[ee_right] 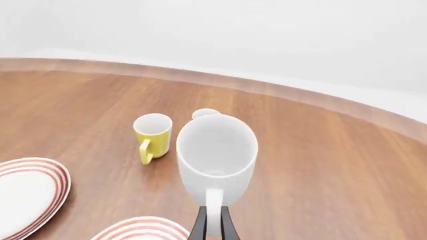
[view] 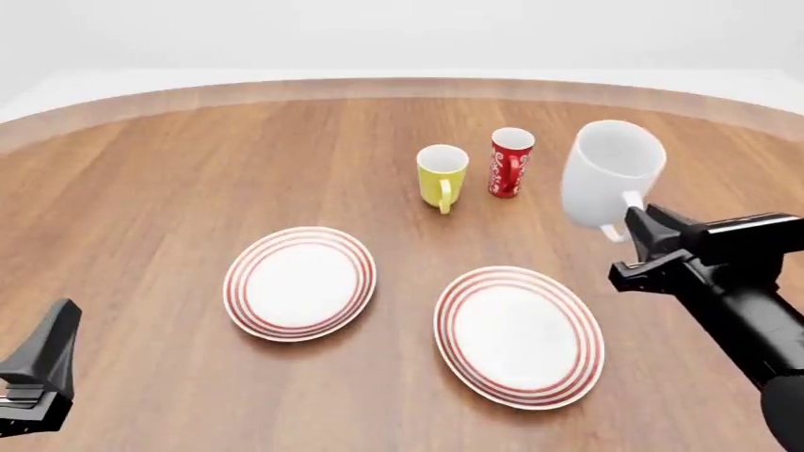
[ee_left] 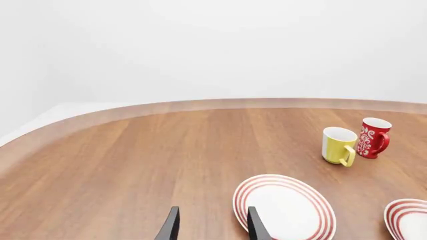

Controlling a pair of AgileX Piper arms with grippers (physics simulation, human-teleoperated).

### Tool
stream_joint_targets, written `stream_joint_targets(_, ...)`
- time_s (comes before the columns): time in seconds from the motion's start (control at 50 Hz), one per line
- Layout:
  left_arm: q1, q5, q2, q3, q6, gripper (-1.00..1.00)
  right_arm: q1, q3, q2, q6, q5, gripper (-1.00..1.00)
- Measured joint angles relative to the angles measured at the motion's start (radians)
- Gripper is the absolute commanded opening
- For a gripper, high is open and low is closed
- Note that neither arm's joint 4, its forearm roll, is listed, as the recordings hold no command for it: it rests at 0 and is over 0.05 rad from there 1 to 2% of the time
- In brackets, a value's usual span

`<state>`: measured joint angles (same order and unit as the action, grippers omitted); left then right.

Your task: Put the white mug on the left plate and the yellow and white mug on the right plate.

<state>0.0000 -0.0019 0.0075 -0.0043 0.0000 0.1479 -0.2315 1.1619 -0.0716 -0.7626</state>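
Note:
My right gripper (view: 632, 224) is shut on the handle of the white mug (view: 612, 174) and holds it in the air, opening tilted up, above the table right of the right plate (view: 518, 334). The right wrist view shows the fingers (ee_right: 200, 226) pinching the handle below the mug (ee_right: 217, 155). The yellow and white mug (view: 442, 174) stands upright behind the plates, handle toward me; it also shows in both wrist views (ee_left: 338, 145) (ee_right: 153, 132). The left plate (view: 299, 282) lies bare. My left gripper (view: 38, 372) is open and empty at the near left (ee_left: 212, 220).
A red-and-white patterned cup (view: 509, 162) stands just right of the yellow mug, between it and the held mug. The table's curved wooden edge (view: 377, 87) runs along the back. Both plates show in the left wrist view (ee_left: 283, 207) (ee_left: 407, 220).

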Motion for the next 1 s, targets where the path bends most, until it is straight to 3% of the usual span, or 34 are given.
stream_joint_targets(0.52, 0.0, 0.0, 0.0, 0.0, 0.0, 1.0, 0.127, -0.095, -0.097, -0.025, 0.144, -1.0)
stream_joint_targets(1.0, 0.0, 0.0, 0.0, 0.0, 0.0, 1.0, 0.246, -0.202, 0.016, -0.019, 0.131, -1.0)
